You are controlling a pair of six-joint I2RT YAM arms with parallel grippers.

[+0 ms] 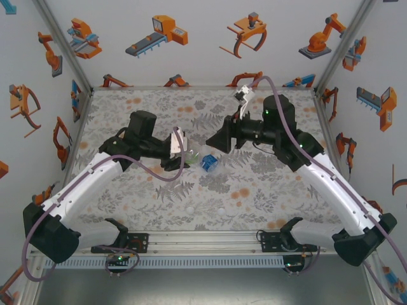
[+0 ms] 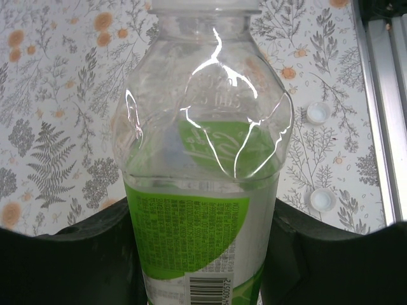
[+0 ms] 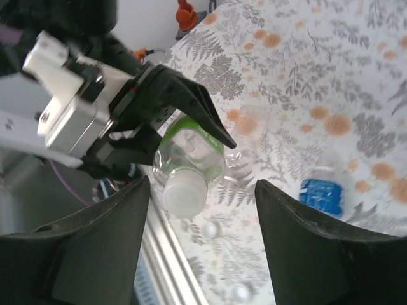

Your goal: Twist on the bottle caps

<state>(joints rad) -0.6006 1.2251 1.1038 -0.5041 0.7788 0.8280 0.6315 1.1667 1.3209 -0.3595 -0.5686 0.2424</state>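
One green-labelled bottle (image 2: 200,210) is pinched around its body by the left fingers (image 2: 76,260), over the middle of the table (image 1: 267,190). Its neck points toward the right arm, and a white cap (image 3: 184,190) sits on the neck. Just right of it, a blue-labelled bottle (image 1: 208,162) lies on the table. The right fingers (image 3: 318,254) stand part open above the capped neck, still short of it. Two loose caps (image 2: 322,199) lie apart toward the table's near edge.

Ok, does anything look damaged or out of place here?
The green-labelled bottle gripped by the left tool looks dented: sharp creases run across its clear shoulder. Nothing else stands out.
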